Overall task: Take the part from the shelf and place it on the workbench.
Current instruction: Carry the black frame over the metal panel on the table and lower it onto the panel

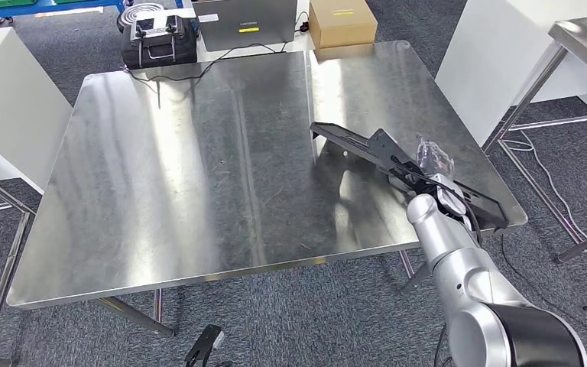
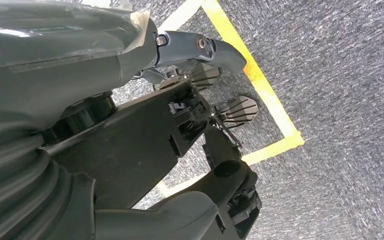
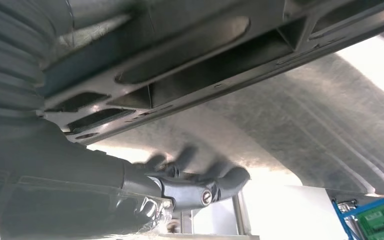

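While gripped near its middle by the right hand (image 1: 430,177), long black part (image 1: 367,145) hangs over the steel workbench (image 1: 199,176) at about four o'clock of the tabletop, one end reaching inward toward centre, the other past the near right edge. Fingers wrapped round the part; thumb (image 3: 200,187) curled beneath its ribbed underside (image 3: 190,75) in the right wrist view. Gripped mid-length probably for balance, so neither end sags. Tilted, outer end nearest the steel; touching or just clear cannot be told. Judged close to the end of the task: carried over, not yet let go. Clear plastic wrap bunched at the right wrist (image 1: 433,153).

Left hand (image 2: 205,100) hanging over grey carpet and yellow floor tape (image 2: 260,85), fingers apart, holding nothing. Beyond the bench at twelve o'clock: cardboard box (image 1: 342,21) and black case (image 1: 159,38).
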Action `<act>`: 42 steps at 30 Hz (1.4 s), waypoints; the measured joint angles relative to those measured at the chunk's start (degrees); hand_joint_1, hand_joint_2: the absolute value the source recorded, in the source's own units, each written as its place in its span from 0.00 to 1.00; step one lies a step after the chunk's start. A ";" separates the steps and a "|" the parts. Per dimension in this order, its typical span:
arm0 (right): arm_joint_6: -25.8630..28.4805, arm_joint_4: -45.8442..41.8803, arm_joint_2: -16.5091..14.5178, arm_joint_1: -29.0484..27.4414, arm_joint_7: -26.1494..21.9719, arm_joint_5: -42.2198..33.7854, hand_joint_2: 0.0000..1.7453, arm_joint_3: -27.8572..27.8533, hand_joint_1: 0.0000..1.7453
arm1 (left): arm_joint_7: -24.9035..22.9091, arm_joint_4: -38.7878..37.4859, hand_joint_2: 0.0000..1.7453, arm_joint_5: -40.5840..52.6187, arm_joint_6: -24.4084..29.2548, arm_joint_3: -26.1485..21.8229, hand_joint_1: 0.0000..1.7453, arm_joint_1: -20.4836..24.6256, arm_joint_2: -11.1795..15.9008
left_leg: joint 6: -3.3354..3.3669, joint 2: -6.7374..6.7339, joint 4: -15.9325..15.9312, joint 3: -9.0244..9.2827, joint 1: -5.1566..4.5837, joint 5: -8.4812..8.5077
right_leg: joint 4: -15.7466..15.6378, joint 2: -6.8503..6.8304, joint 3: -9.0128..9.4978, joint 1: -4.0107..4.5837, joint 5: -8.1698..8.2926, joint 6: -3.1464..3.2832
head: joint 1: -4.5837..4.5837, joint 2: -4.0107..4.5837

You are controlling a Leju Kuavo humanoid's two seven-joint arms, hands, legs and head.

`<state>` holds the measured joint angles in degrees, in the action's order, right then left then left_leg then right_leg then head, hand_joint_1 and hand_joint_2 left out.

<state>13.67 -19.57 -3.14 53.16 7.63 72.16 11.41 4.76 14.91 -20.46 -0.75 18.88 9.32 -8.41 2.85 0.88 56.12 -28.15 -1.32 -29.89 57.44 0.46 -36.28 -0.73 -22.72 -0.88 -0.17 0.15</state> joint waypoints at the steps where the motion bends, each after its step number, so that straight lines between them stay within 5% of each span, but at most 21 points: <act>1: -0.05 0.04 0.04 -0.01 -0.02 0.02 1.00 -0.09 0.00 | -0.05 0.00 1.00 0.00 0.08 0.05 0.00 0.00 0.00 | 0.00 0.00 0.00 0.00 0.00 0.00 | 0.00 0.00 0.00 0.00 0.00 0.00 | 0.00 -0.01; 9: 0.44 0.12 -0.13 -0.02 -2.78 1.36 1.00 -0.44 0.00 | -0.37 0.00 1.00 -0.02 0.24 0.26 0.00 0.01 0.00 | 0.00 -0.01 0.00 -0.01 0.01 0.00 | 0.00 0.00 0.02 0.00 0.00 0.00 | 0.01 0.01; 24: 4.96 -7.02 -6.98 -3.75 -19.23 -1.16 1.00 0.94 0.00 | 0.15 -0.02 1.00 -0.73 1.61 0.24 0.00 -0.03 -0.02 | -0.01 0.01 -0.02 0.07 0.03 0.01 | 0.02 0.01 0.08 0.03 0.00 0.00 | 0.00 0.01; 33: 2.95 -24.81 -7.80 -12.09 -21.24 -5.49 1.00 9.85 0.00 | 1.04 -0.02 1.00 -2.02 2.55 -0.34 0.00 -0.30 -0.11 | -0.01 -0.03 -0.03 0.09 -0.02 0.00 | 0.01 0.02 0.12 0.05 -0.01 -0.01 | 0.01 0.01; 41: 1.72 -46.06 -3.82 -20.41 -17.98 -5.85 1.00 17.90 0.00 | 1.83 -0.03 1.00 -2.33 2.65 -0.57 0.00 -0.59 -0.10 | 0.01 -0.01 -0.03 0.06 -0.10 -0.02 | 0.00 0.03 0.13 0.03 -0.01 -0.01 | 0.00 0.01; 42: 1.69 -48.77 -3.10 -21.51 -17.68 -5.66 1.00 18.73 0.00 | 1.95 -0.03 0.75 -2.33 2.64 -0.57 0.00 -0.62 -0.09 | 0.02 -0.02 -0.04 0.06 -0.10 -0.03 | 0.00 0.04 0.13 0.03 -0.01 -0.01 | 0.00 0.00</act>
<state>15.35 -68.34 -6.24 31.65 -10.04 66.50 30.14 6.71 14.87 -22.80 1.90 18.32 8.70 -8.51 2.87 0.86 56.08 -28.10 -1.42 -29.92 57.44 0.50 -36.15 -0.70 -22.73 -0.89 -0.17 0.15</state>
